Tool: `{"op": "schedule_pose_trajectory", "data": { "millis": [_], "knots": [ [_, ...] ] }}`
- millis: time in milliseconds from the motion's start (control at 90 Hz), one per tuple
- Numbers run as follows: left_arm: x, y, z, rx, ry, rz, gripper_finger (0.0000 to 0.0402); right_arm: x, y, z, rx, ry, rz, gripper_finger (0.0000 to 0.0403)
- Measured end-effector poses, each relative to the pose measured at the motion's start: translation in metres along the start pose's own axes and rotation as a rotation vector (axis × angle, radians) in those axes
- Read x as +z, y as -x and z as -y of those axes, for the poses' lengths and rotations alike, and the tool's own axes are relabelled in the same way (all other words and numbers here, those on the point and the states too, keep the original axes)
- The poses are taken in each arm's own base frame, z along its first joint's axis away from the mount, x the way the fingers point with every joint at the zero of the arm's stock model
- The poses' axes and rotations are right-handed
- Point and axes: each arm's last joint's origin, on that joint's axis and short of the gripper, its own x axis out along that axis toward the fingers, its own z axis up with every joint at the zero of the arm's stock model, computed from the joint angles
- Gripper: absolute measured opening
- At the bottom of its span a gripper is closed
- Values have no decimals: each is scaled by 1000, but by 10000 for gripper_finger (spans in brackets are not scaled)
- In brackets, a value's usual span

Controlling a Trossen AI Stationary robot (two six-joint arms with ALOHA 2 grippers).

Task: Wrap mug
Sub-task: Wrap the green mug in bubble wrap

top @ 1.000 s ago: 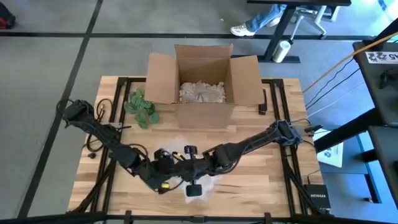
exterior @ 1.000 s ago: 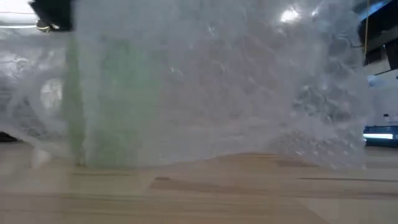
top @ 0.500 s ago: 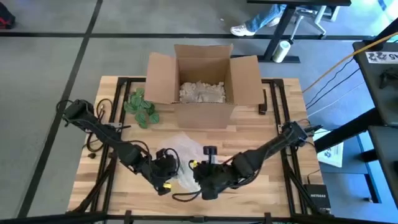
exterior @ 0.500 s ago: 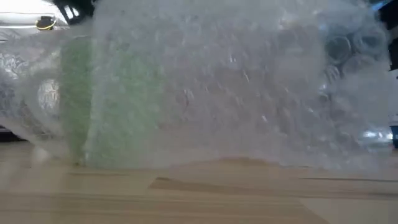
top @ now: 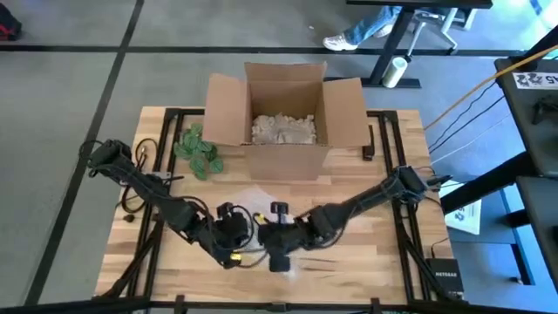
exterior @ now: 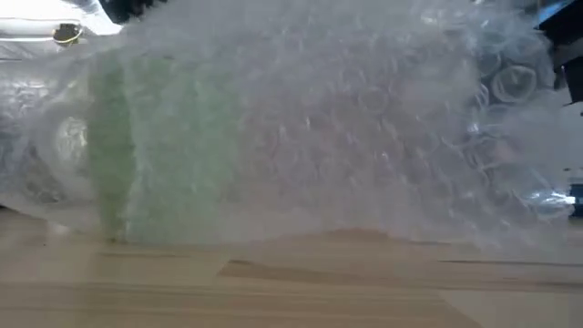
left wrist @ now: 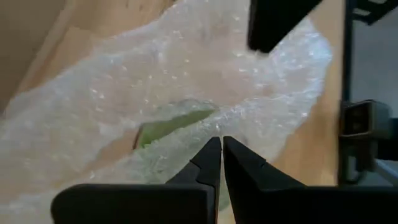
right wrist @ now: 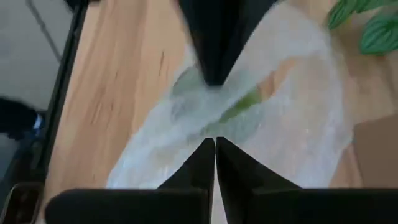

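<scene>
Both end effectors, left (left wrist: 217,147) and right (right wrist: 211,148), are shut above the clear, slippery bubble wrap sheet (exterior: 364,137) (soft stuff) around the fragile green mug (left wrist: 171,124).

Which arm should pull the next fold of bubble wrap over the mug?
Probably right. The right gripper is shut above the bubble wrap near the mug. The left gripper is shut above wrap right over the green mug, better suited to pinning it.
</scene>
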Motion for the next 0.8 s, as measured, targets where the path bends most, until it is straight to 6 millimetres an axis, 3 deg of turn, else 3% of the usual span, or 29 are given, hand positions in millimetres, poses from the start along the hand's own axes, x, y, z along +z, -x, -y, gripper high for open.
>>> {"op": "schedule_pose_trajectory", "data": {
  "millis": [400,578,800],
  "knots": [
    [-10,-16,-14,117,-9,18,0,3,-19,19,138,7,36,0],
    [-12,-13,-11,157,-25,68,0,-5,-33,25,162,-22,36,0],
    [-25,4,5,211,-82,201,0,0,-33,24,184,-23,100,0]
  ]
}}
